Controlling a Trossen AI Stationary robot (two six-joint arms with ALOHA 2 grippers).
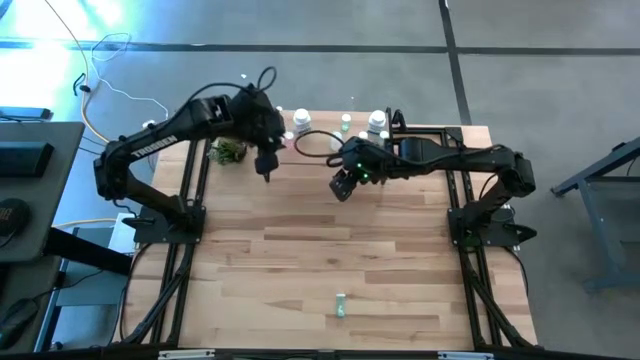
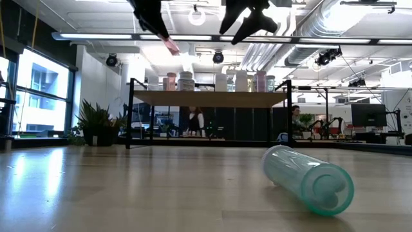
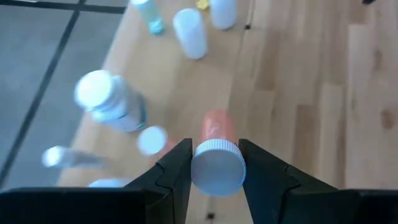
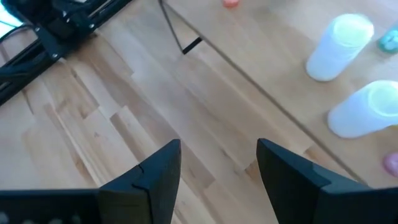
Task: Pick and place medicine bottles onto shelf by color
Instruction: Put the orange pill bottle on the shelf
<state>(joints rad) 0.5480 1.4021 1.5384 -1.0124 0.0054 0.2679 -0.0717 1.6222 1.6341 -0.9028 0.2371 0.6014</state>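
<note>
Wooden slatted table [image 1: 300,270] carries the work, with an open hall of glass partitions and ceiling ducts beyond it in the low view. Nearest the front edge, one green bottle [image 2: 309,178] lies on its side, well apart from both arms. Farther back, the shelf [image 2: 209,98] stands on thin black legs along the rear of the table, holding a row of white and pink bottles [image 2: 186,81]. A small potted plant [image 1: 228,151] sits near the shelf's left end.

Left end effector [image 3: 216,163] hangs above the shelf's left part, fingers clamped on a pink bottle [image 3: 216,126] with a white cap; the bottle is off every surface. White bottles [image 3: 189,32] stand upright on the shelf beneath it; several near the bottom of that view are blurred and their colours are hard to judge.

Right end effector [image 4: 219,165] hovers near the shelf's middle, fingers apart and holding nothing. Two white bottles [image 4: 339,48] stand just beside one another on the shelf ahead of it.

At the far back, a seated person [image 2: 296,119] is possibly at a desk.
</note>
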